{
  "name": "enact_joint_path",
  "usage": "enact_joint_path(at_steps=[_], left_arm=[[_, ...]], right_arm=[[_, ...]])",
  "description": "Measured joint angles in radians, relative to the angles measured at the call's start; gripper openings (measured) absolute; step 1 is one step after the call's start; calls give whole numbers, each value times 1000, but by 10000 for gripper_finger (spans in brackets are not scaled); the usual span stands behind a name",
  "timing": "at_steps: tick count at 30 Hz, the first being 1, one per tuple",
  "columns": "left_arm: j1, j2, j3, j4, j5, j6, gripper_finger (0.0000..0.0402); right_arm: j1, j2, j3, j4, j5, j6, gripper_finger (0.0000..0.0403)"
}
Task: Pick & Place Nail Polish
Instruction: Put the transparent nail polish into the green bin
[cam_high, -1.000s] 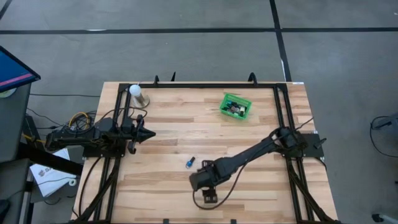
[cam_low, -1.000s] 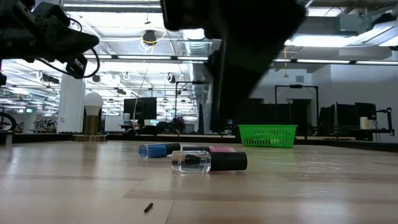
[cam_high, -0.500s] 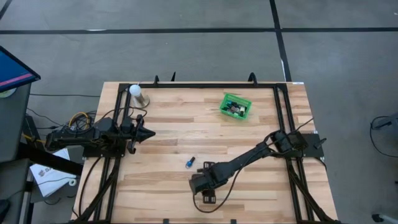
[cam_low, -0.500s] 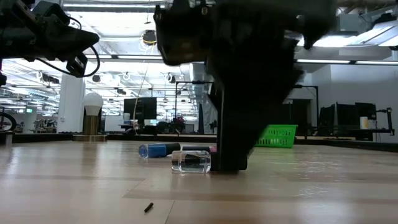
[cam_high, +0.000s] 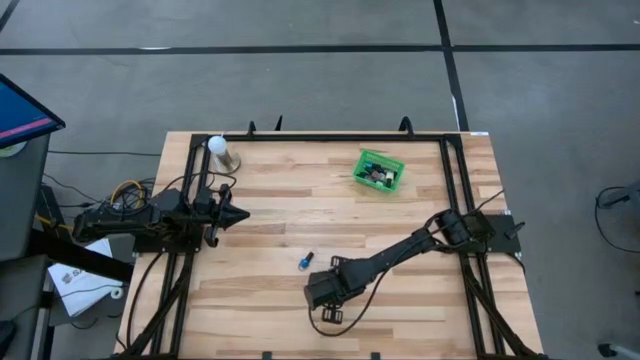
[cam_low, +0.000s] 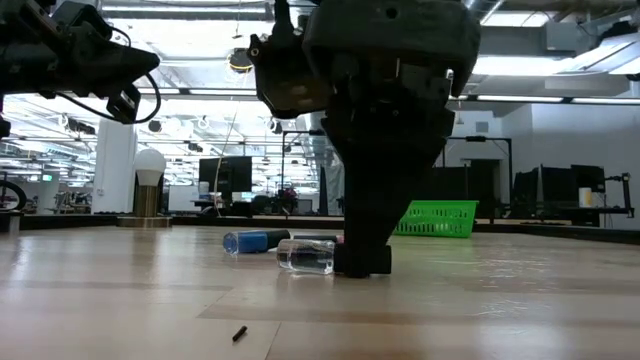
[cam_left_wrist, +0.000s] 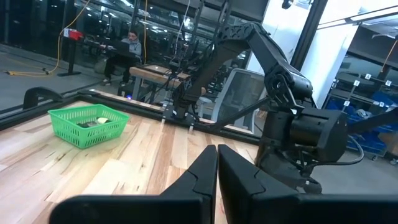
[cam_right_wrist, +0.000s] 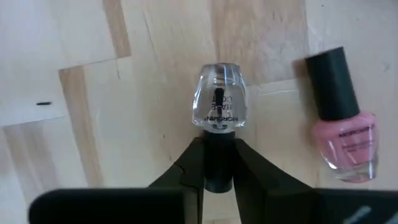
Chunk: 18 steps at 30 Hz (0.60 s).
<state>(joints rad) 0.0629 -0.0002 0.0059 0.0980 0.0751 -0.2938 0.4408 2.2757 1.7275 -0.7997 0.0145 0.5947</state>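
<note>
Because the clear bottle lies flat on the tabletop, my right hand pinches its dark cap from above. The pink bottle lies just beside. My left hand waits pressed together.

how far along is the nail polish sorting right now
Done: several bottles already lie in the green basket. In hand: the right gripper is shut on the clear bottle's black cap, bottle on the table. Left: the pink bottle and blue bottle. The left gripper waits, shut.

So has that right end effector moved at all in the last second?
Yes. In the low view the right end effector has come down to the table, its fingers closing on the clear bottle's cap, judged against the green basket behind.
</note>
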Motion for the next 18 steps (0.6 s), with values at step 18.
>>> enact_joint_path(at_steps=[18], left_arm=[[0,0,0,1,0,0,8]], right_arm=[[-122,-354,-1,-22,76,-26,43]])
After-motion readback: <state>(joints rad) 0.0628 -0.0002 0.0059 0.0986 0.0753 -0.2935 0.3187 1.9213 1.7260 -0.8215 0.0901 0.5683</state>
